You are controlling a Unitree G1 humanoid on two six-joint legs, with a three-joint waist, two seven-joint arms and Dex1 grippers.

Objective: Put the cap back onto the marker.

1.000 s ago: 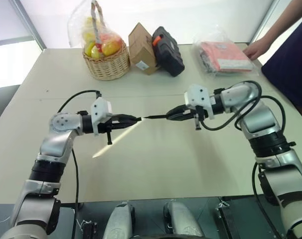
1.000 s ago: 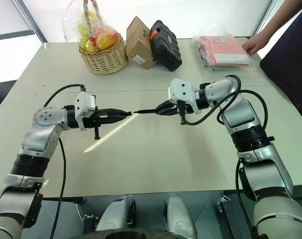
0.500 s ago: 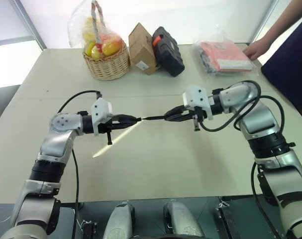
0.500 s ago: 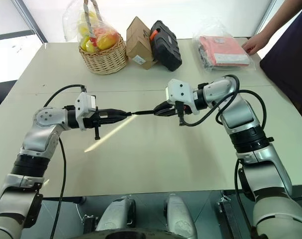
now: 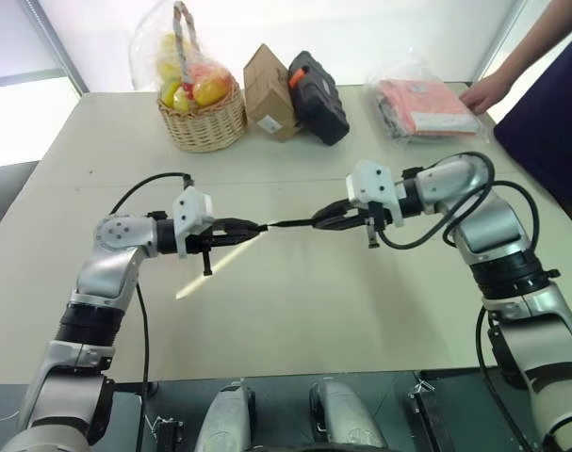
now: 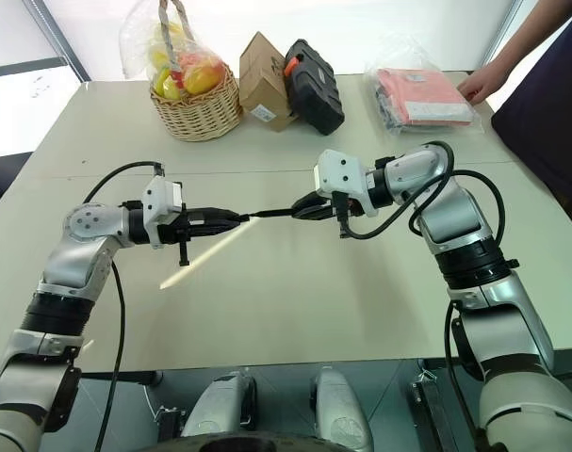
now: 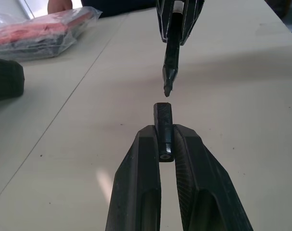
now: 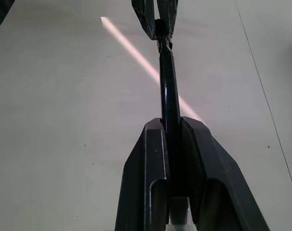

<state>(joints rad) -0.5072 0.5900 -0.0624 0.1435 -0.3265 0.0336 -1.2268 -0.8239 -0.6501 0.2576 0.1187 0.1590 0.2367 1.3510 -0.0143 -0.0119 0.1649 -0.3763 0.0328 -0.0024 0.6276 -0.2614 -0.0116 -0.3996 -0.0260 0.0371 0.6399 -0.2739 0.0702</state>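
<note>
The cap (image 7: 163, 129) is pinched between the fingers of the left gripper (image 7: 166, 144), with its open end projecting past the fingertips. The marker (image 8: 169, 91) is clamped lengthwise in the right gripper (image 8: 171, 126). Above the table (image 5: 295, 311), the marker's pointed tip is held just beside the cap's mouth, a small gap being left between them.

My right gripper's (image 8: 172, 139) fingers swallow the rear half of the marker (image 8: 168, 82), so I can't see its back end. The person's hand (image 5: 486, 92) runs off the frame's edge.
</note>
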